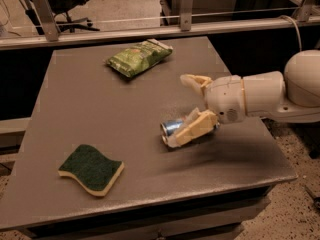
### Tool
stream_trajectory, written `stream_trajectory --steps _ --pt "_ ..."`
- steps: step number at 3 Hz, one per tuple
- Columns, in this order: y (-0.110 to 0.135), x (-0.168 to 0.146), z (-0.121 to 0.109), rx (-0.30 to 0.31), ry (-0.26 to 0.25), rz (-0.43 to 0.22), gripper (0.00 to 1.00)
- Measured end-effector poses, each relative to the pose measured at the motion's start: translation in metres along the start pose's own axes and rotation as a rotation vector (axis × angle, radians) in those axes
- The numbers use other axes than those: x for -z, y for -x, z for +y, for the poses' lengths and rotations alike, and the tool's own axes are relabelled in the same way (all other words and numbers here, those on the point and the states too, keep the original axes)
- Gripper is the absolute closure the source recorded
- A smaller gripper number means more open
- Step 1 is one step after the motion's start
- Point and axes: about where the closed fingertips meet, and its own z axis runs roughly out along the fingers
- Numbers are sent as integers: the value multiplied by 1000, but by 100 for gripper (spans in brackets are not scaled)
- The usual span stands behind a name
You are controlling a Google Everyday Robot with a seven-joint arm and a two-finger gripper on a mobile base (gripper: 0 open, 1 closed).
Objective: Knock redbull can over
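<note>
The redbull can (172,128) lies on its side on the grey table (100,114), right of the middle, its round end facing left toward the camera. My gripper (187,106) reaches in from the right on a white arm. Its fingers are spread apart: the near finger (192,130) lies over the can's right part, the far finger (196,82) is behind it. Most of the can's body is hidden by the near finger.
A green crinkled snack bag (139,57) lies at the back of the table. A green and yellow sponge (91,168) lies at the front left. A metal rail (150,31) runs behind the table. The table's right edge is under my arm.
</note>
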Motion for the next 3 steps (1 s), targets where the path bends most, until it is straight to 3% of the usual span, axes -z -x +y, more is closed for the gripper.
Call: stream_trajectory --steps 1,3 --pt "23 -27 -5 -7 11 -57 0" --pt "21 41 -42 20 -88 4 0"
